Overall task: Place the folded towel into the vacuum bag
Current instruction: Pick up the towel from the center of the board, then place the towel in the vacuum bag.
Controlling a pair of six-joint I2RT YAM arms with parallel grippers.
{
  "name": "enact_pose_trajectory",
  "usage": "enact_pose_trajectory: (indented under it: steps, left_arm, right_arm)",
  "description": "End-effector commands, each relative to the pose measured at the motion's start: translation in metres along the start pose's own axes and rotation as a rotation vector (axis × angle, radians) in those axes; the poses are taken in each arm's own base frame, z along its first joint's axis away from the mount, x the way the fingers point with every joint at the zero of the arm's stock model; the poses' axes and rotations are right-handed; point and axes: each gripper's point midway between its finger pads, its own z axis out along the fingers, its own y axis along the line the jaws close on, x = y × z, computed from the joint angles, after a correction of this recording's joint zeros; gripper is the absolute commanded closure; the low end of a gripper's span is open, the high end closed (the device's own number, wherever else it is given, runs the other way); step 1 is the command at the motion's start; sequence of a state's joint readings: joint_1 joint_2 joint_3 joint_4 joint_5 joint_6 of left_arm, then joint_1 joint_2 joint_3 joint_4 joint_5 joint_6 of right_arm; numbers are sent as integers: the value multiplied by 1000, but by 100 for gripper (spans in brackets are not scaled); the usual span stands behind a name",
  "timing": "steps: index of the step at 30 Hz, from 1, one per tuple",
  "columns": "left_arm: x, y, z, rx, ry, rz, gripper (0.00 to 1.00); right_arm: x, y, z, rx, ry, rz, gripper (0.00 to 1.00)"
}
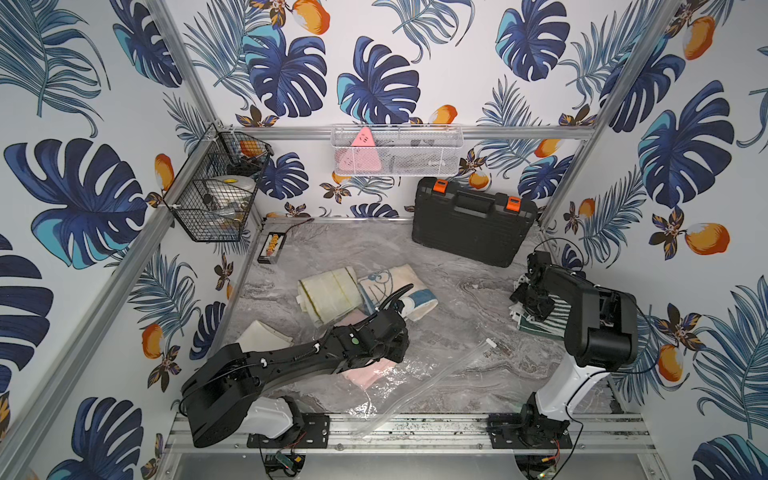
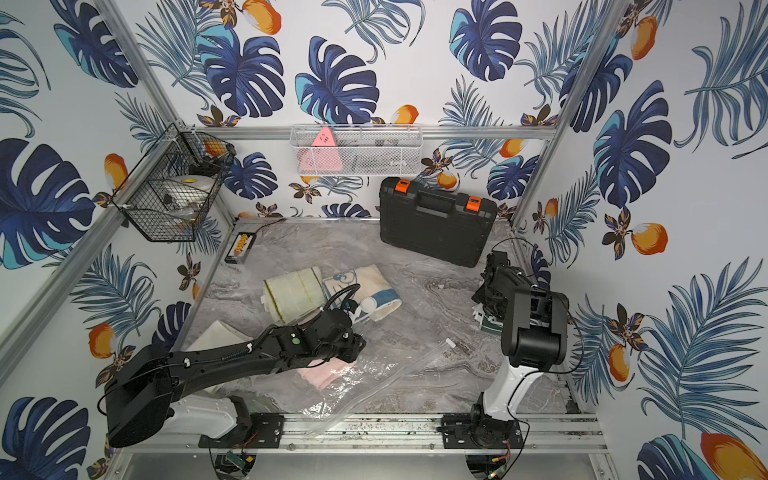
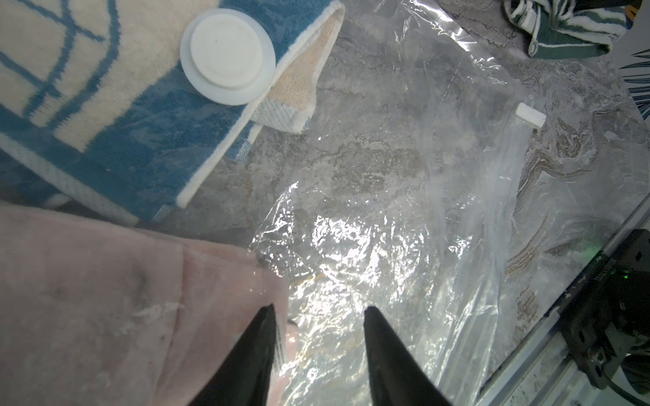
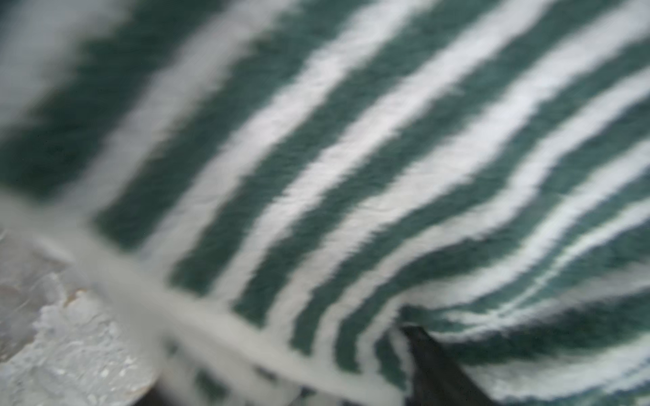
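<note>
Well, my left gripper (image 3: pixel 318 309) hangs with jaws apart and nothing between them, one fingertip (image 3: pixel 265 320) above the edge of the pink towel (image 3: pixel 105 281). Below it is the bag (image 3: pixel 387 228), which spreads from the table's middle to its front edge. My right gripper (image 1: pixel 535 302) presses into the striped towel (image 4: pixel 316 158) by the right edge; it is closing but has not clamped yet.

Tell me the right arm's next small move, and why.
Probably close the right gripper on the striped towel and lift: a finger presses into it, and it lies on the table, outside the bag.
</note>
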State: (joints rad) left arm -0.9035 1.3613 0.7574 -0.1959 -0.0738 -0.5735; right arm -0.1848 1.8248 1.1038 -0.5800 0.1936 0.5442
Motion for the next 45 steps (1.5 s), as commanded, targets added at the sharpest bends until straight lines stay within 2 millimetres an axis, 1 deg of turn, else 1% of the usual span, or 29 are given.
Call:
enact_pose_trajectory:
  steps: [1, 2, 4, 7, 10, 14, 16, 18, 19, 21, 23, 25, 26, 28, 30, 31, 33, 35, 36, 37, 39, 40, 42, 43, 44, 45]
  left_arm:
    - [-5, 1, -5, -10, -9, 3, 54]
    - [-6, 1, -7, -13, -14, 1, 54]
    - [-9, 3, -11, -15, -25, -8, 54]
    - [-18, 4, -21, -12, -52, -27, 54]
    - [-29, 2, -33, -1, -98, -21, 53]
    - [-40, -1, -42, -3, -128, 4, 53]
    - [-45, -3, -44, -1, -136, 11, 53]
    - [-48, -6, -45, 7, -140, 11, 53]
    - [-50, -7, -46, 11, -142, 8, 53]
    - [-51, -8, -48, 11, -142, -8, 53]
    - [-51, -7, -50, 9, -139, -29, 53]
    - [-49, -5, -51, 1, -136, -42, 53]
    - [-48, -4, -51, -2, -136, -45, 53]
    - [-48, -2, -52, -12, -135, -54, 53]
    - [-47, 5, -55, -29, -128, -72, 52]
    - [-46, 9, -57, -39, -129, -88, 52]
    - [-44, 23, -61, -72, -136, -123, 52]
    - [-41, 34, -66, -99, -137, -147, 52]
    - [-39, 39, -68, -109, -132, -153, 52]
    - [-37, 42, -70, -115, -127, -155, 52]
    - [-35, 43, -73, -116, -114, -146, 51]
    - [-34, 42, -73, -109, -105, -141, 51]
    - [-33, 37, -71, -87, -88, -129, 51]
    - [-34, 34, -69, -75, -84, -122, 51]
    - [-35, 30, -67, -58, -79, -121, 50]
    - [-35, 26, -64, -39, -71, -123, 51]
  right_arm:
    - [27, 31, 1, -224, 137, 65, 59]
    - [27, 33, -4, -251, 135, 70, 67]
    - [30, 38, -24, -315, 114, 66, 79]
    - [37, 37, -56, -356, 60, 37, 88]
    - [44, 30, -91, -376, -6, -17, 93]
    - [50, 21, -138, -405, -89, -80, 96]
    - [54, 25, -166, -444, -130, -128, 98]
    - [63, 31, -194, -459, -164, -213, 99]
    - [71, 35, -206, -452, -176, -267, 99]
    - [89, 42, -217, -432, -184, -374, 99]
    - [118, 53, -219, -426, -153, -469, 97]
    - [154, 67, -213, -424, -129, -555, 95]
    - [170, 73, -208, -416, -134, -589, 95]
    - [208, 87, -194, -403, -126, -673, 91]
    - [252, 106, -175, -398, -71, -731, 87]
    - [272, 115, -169, -404, -48, -758, 84]
    - [322, 140, -158, -446, 48, -809, 73]
    - [367, 162, -152, -545, 198, -831, 62]
    - [385, 170, -150, -596, 282, -829, 53]
    - [398, 174, -151, -638, 345, -828, 44]
    - [409, 177, -160, -708, 424, -849, 25]
    - [412, 176, -167, -739, 464, -867, 19]
    - [408, 171, -186, -805, 526, -886, 14]
    - [400, 167, -197, -838, 542, -878, 14]
    - [386, 162, -203, -851, 533, -855, 14]
    - [365, 154, -208, -858, 506, -815, 14]
